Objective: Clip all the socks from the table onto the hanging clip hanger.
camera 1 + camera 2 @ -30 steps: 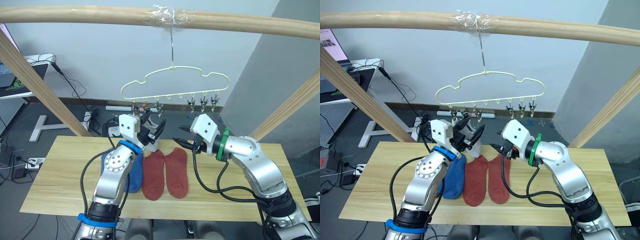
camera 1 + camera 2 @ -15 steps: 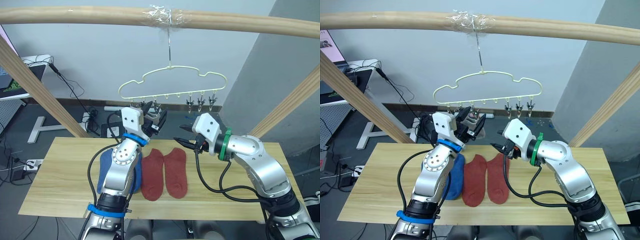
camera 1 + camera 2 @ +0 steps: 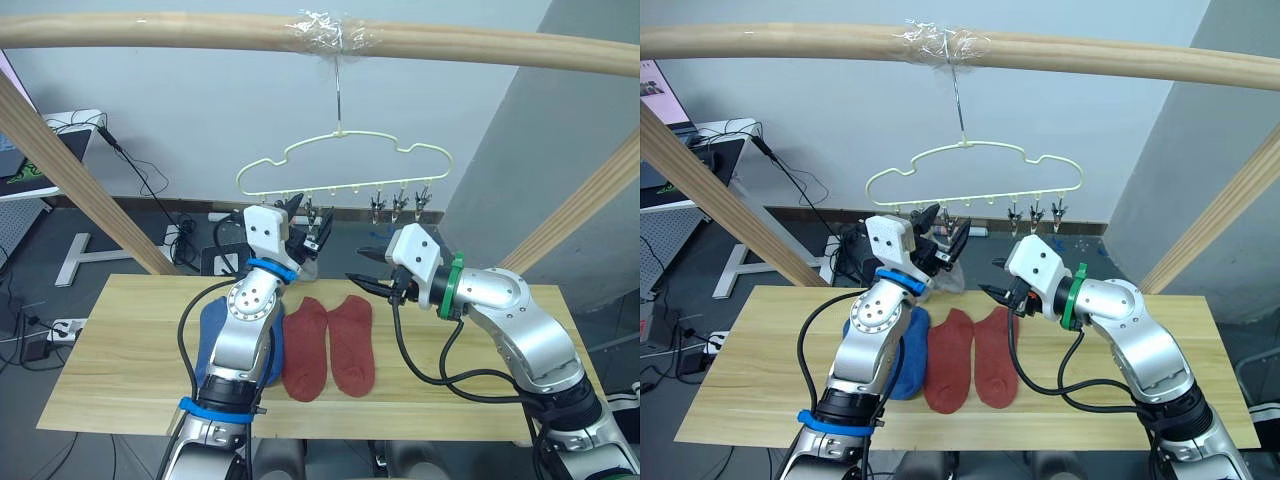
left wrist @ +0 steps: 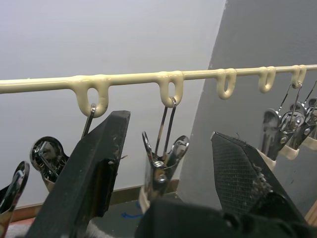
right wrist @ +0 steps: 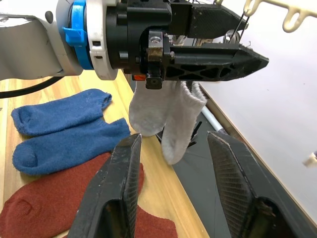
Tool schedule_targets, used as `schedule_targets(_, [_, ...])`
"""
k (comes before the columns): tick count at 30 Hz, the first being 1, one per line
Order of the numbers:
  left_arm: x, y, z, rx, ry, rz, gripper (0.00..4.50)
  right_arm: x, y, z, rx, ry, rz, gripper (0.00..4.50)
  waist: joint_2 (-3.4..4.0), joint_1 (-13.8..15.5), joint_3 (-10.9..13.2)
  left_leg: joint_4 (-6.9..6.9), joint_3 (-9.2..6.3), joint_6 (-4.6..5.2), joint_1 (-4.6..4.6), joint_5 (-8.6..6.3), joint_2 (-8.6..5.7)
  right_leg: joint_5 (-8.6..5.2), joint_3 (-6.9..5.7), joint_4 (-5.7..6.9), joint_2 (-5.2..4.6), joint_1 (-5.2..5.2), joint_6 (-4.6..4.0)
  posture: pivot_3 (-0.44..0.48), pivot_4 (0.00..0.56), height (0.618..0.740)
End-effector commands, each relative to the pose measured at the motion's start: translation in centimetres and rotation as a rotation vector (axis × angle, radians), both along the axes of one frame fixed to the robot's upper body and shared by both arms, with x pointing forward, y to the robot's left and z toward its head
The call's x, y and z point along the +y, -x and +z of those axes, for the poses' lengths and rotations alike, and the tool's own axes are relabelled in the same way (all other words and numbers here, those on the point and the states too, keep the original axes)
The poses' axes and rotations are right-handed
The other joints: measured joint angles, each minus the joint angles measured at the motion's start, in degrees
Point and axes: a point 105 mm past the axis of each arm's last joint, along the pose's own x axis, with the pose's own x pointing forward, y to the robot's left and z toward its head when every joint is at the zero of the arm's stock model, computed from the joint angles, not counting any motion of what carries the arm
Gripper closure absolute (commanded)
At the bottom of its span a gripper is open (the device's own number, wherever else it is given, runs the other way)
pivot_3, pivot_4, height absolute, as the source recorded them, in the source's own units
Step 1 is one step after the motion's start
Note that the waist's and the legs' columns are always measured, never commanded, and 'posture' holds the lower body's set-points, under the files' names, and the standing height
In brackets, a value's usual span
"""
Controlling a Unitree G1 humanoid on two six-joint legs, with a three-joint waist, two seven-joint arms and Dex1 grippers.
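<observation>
While both grey socks (image 5: 168,114) hang just under my left tool (image 3: 310,222) at the left-hand end of the clip hanger (image 3: 345,186), I count them as likely clipped, though I can't see the clip bite on the fabric, so that's a judgement. The left tool is up at the hanger's lower bar with its fingers (image 4: 94,168) spread wide. One small metal clip (image 4: 161,166) sits between them, and the fingers are not touching it as far as I can tell. The tool is pinching nothing. My right tool (image 3: 362,268) is spread too and empty, hovering well above the tabletop (image 3: 120,350) beside the left tool and pointing toward it. The two rust-red socks (image 3: 330,345) lie flat side by side below the right tool. The two blue socks (image 5: 64,134) lie on the tabletop under the left arm, next to the red pair. Three bare clips (image 3: 400,203) hang above the right tool, well clear of any sock. So roughly a third is done: grey pair up, four socks left on the wood. I reckon the next job is picking a red or blue sock, and the red ones are nearest the right tool. The risk is the hanger swinging when a clip gets squeezed.
</observation>
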Motion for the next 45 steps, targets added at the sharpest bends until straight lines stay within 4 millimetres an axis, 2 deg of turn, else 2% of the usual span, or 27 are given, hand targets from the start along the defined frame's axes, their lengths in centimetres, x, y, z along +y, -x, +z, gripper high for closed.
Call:
schedule_targets(1, [0.0, -0.1, 1.2, -0.045, 0.006, 0.002, 1.46, -0.1, 0.0, 1.4, -0.051, -0.025, 0.01, 2.34, 0.0, 0.0, 0.0, 0.0, 0.0, 0.0, 0.0, 0.0, 0.0, 0.0, 0.0, 0.0, 0.0, 0.0, 0.0, -0.029, 0.204, 0.705])
schedule_targets(2, [0.0, -0.1, 1.2, -0.045, 0.006, 0.004, 1.46, -0.1, 0.0, 1.4, -0.05, -0.025, 0.01, 2.34, 0.0, 0.0, 0.0, 0.0, 0.0, 0.0, 0.0, 0.0, 0.0, 0.0, 0.0, 0.0, 0.0, 0.0, 0.0, -0.029, 0.204, 0.705])
schedule_targets(3, [0.2, -0.2, 1.2, -0.045, 0.006, 0.013, 1.76, -0.1, 0.0, 1.3, -0.05, -0.023, 0.009, 2.3, 0.0, 0.0, 0.0, 0.0, 0.0, 0.0, 0.0, 0.0, 0.0, 0.0, 0.0, 0.0, 0.0, 0.0, 0.0, -0.029, 0.204, 0.705])
schedule_targets(5, [0.1, -0.2, 1.1, -0.042, 0.001, 0.01, 2.04, -0.1, 0.1, 1.3, -0.048, -0.026, 0.012, 2.3, 0.0, 0.0, 0.0, 0.0, 0.0, 0.0, 0.0, 0.0, 0.0, 0.0, 0.0, 0.0, 0.0, 0.0, 0.0, -0.029, 0.204, 0.705])
schedule_targets(9, [0.0, -0.3, 1.0, -0.036, 0.006, 0.008, 3.31, 0.0, 0.2, 1.4, -0.039, -0.037, 0.018, 2.3, 0.0, 0.0, 0.0, 0.0, 0.0, 0.0, 0.0, 0.0, 0.0, 0.0, 0.0, 0.0, 0.0, 0.0, 0.0, -0.029, 0.205, 0.705])
schedule_targets(13, [0.1, -0.3, 1.0, -0.032, 0.005, 0.007, 4.24, 0.2, 0.4, 1.2, -0.025, -0.043, 0.026, 2.3, 0.0, 0.0, 0.0, 0.0, 0.0, 0.0, 0.0, 0.0, 0.0, 0.0, 0.0, 0.01, 0.0, 0.0, 0.0, -0.028, 0.206, 0.705])
schedule_targets(15, [0.2, -0.4, 1.2, -0.034, 0.005, 0.004, 4.5, 0.4, 0.5, 0.1, 0.013, -0.038, 0.012, 1.94, -0.01, 0.0, 0.0, 0.0, 0.0, 0.0, 0.0, 0.0, 0.0, 0.0, -0.01, 0.01, 0.0, 0.0, 0.0, -0.026, 0.207, 0.705])
schedule_targets(16, [0.3, -0.4, 1.2, -0.035, 0.005, 0.003, 4.5, 0.5, 0.5, -0.2, 0.024, -0.037, 0.008, 1.73, -0.01, 0.0, 0.0, 0.0, -0.01, 0.0, 0.01, 0.0, 0.01, 0.0, -0.01, 0.02, 0.0, 0.01, 0.0, -0.026, 0.207, 0.705])
schedule_targets(19, [0.6, -0.4, 1.5, -0.037, 0.01, -0.006, 4.5, 0.5, -0.4, -4.2, 0.064, 0.042, -0.107, 0.7, -0.05, 0.0, 0.0, 0.0, -0.01, 0.0, 0.01, 0.0, 0.01, 0.0, 0.0, 0.01, 0.0, 0.01, 0.0, -0.026, 0.207, 0.705])
schedule_targets(21, [0.6, -0.4, 1.6, -0.037, 0.011, -0.009, 4.5, 0.6, -0.5, -5.0, 0.062, 0.061, -0.131, 0.02, -0.04, 0.0, 0.0, 0.0, 0.0, 0.0, 0.02, 0.0, 0.01, 0.0, 0.0, 0.02, 0.0, 0.02, 0.0, -0.022, 0.21, 0.705])
schedule_targets(24, [1.2, -0.3, 1.8, -0.03, 0.002, -0.022, 4.5, 1.2, -1.0, -9.0, 0.122, 0.098, -0.215, 0.02, -0.05, 0.0, 0.0, 0.03, 0.04, -0.01, 0.02, 0.0, 0.01, 0.0, 0.04, 0.02, -0.01, 0.01, 0.0, -0.016, 0.215, 0.705])
schedule_targets(29, [1.8, -0.4, 2.0, -0.021, -0.011, -0.024, 4.5, 1.7, -2.1, -12.4, 0.188, 0.081, -0.328, 0.02, -0.04, 0.0, 0.0, 0.03, 0.03, -0.01, 0.06, 0.01, 0.03, 0.0, 0.03, 0.11, 0.01, 0.01, 0.0, -0.005, 0.217, 0.705])
schedule_targets(37, [2.2, -0.5, 2.1, -0.015, -0.024, -0.028, 4.5, 2.5, -3.7, -15.6, 0.23, 0.087, -0.408, 0.02, -0.03, 0.0, 0.0, 0.05, 0.04, -0.01, 0.08, 0.01, 0.02, 0.0, 0.03, 0.16, 0.01, 0.01, 0.0, 0.007, 0.219, 0.705])
schedule_targets(45, [2.9, -0.4, 1.9, 0.003, -0.044, -0.027, 4.5, 2.0, -4.0, -18.9, 0.347, 0.112, -0.445, 0.02, -0.03, 0.0, 0.0, 0.06, 0.05, -0.01, 0.14, 0.01, 0.02, 0.0, 0.05, 0.32, 0.01, 0.01, 0.0, 0.037, 0.219, 0.705])
